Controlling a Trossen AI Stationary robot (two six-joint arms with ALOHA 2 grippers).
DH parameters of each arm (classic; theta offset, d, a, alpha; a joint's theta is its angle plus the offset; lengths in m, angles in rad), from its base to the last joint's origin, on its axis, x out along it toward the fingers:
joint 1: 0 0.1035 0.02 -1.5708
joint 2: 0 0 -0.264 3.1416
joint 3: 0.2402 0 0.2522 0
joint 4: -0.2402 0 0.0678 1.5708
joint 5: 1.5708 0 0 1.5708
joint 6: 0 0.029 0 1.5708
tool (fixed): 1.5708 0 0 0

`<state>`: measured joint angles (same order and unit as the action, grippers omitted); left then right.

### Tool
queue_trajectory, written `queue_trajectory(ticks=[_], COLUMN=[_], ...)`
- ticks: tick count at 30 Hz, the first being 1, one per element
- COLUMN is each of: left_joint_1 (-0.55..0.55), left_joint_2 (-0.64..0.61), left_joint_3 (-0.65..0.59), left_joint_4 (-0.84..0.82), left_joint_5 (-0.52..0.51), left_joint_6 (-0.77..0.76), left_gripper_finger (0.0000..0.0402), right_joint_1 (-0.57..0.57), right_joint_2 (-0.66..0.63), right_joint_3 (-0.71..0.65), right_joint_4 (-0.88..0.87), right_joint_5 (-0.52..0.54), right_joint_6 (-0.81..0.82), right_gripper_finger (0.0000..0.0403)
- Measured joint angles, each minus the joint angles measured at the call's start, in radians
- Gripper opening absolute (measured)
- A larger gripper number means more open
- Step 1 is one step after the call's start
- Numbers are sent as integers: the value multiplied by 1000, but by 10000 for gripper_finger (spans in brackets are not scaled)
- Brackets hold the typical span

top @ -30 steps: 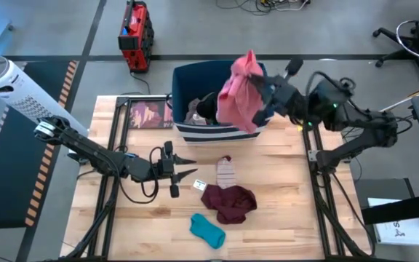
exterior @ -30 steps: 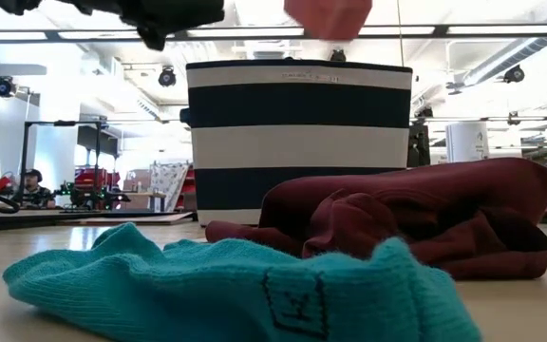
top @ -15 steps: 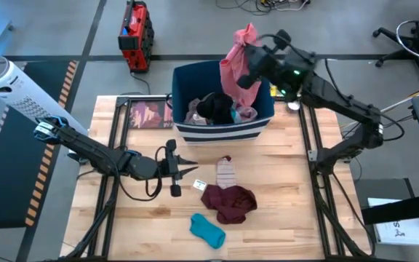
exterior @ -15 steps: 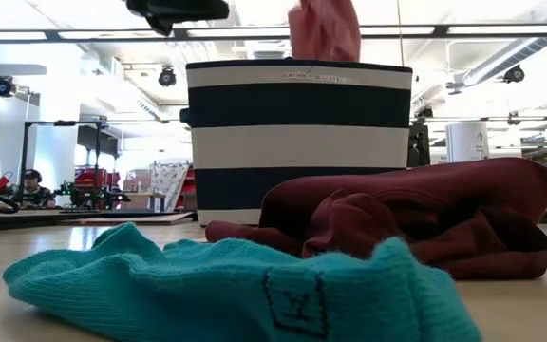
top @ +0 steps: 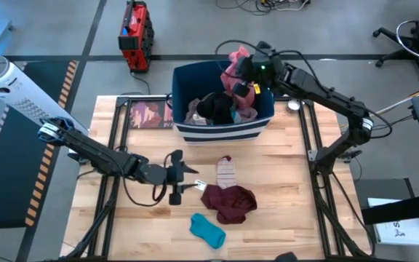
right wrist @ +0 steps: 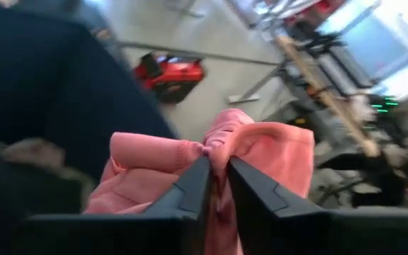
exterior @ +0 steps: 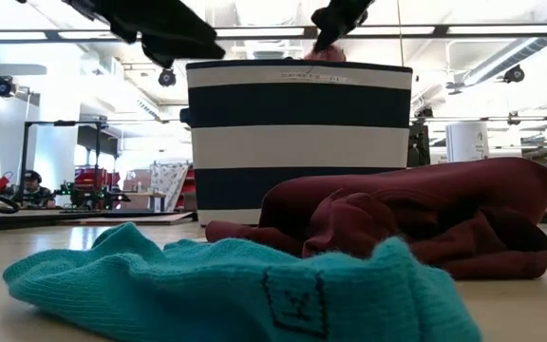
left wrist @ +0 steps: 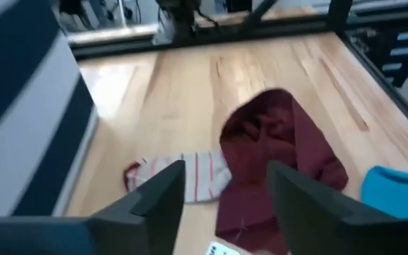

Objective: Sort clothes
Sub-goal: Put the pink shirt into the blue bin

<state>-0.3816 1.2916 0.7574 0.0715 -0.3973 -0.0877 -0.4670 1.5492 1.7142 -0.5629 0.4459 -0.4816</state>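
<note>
The right end effector (top: pixel 244 73) pinches the pink garment (top: pixel 236 64), which hangs long-axis down over the bin's (top: pixel 182 86) far corner; the right wrist view shows that pinch (right wrist: pixel 218 180); the left end effector (top: pixel 186 177) hovers wide above the worktop (top: pixel 282 182).
</note>
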Motion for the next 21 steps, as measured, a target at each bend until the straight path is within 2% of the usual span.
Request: queue_trajectory(ticks=[4, 8, 13, 15, 17, 21], left_joint_1=[-6, -12, -34, -46, -56, -77], left_joint_2=[55, 103, 147, 157, 169, 180], left_joint_3=[1, 1, 1, 1, 2, 2], left_joint_4=[2, 2, 2, -2, 0, -4], left_joint_5=[55, 116, 129, 129, 130, 130], left_joint_6=[-5, -20, -38, -45, -56, -75], left_gripper_finger=[226, 251, 254, 250, 242, 224], right_joint_1=[4, 4, 2, 3, 3, 0], right_joint_2=[7, -3, -18, -9, 9, 74], right_joint_3=[14, 16, 16, 16, 16, 16], right_joint_4=[-84, -136, -219, -225, -222, -209], right_joint_5=[-113, -255, -523, -577, -582, -584], right_joint_6=[49, 104, 156, 177, 185, 182], right_gripper_finger=[89, 135, 166, 159, 138, 65])
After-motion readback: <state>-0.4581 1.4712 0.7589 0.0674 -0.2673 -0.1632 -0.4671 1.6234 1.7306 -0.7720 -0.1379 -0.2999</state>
